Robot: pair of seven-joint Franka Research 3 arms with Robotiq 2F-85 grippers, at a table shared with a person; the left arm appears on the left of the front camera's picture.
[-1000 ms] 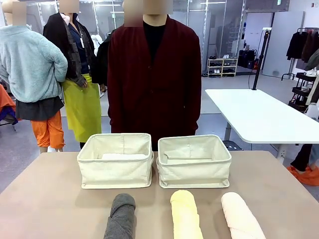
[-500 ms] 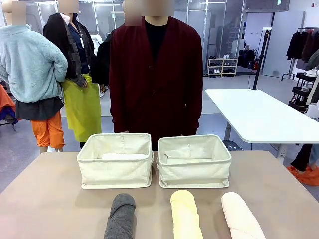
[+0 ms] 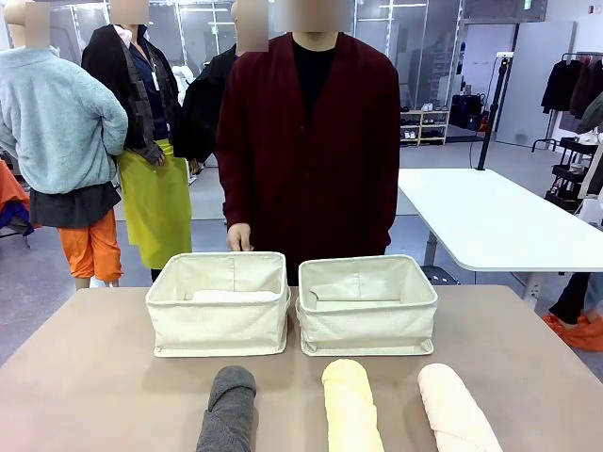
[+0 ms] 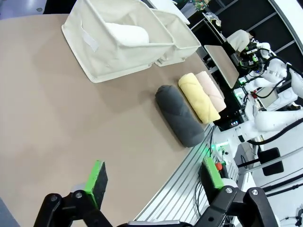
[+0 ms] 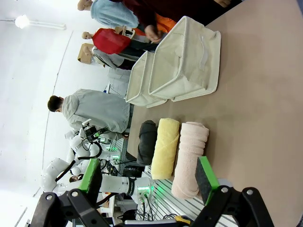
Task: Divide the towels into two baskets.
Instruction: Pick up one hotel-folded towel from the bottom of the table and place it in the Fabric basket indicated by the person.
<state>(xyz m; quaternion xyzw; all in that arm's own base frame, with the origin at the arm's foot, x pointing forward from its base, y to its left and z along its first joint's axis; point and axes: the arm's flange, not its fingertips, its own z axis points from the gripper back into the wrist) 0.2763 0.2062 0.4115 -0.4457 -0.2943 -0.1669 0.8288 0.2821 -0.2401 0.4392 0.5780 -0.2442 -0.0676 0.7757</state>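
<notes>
Two cream baskets stand side by side mid-table, the left basket (image 3: 219,320) and the right basket (image 3: 367,325). A white towel (image 3: 231,296) lies inside the left one, also seen as a white towel (image 4: 127,34) in the left wrist view. Near the front edge lie a dark grey towel (image 3: 229,407), a pale yellow towel (image 3: 350,405) and a pale pink towel (image 3: 456,407), side by side. My left gripper (image 4: 154,175) is open over bare table, short of the grey towel (image 4: 180,114). My right gripper (image 5: 147,174) is open, hovering near the pink towel (image 5: 189,158).
A person in a dark red cardigan (image 3: 306,151) stands at the far edge behind the baskets, one hand (image 3: 239,236) just above the left basket's back rim. Bare tabletop (image 3: 85,377) lies on both sides of the baskets. A white table (image 3: 490,221) stands beyond, to the right.
The person has shifted to the right, and a hand has come into view behind the left basket. Towels, baskets and grippers are unmoved.
</notes>
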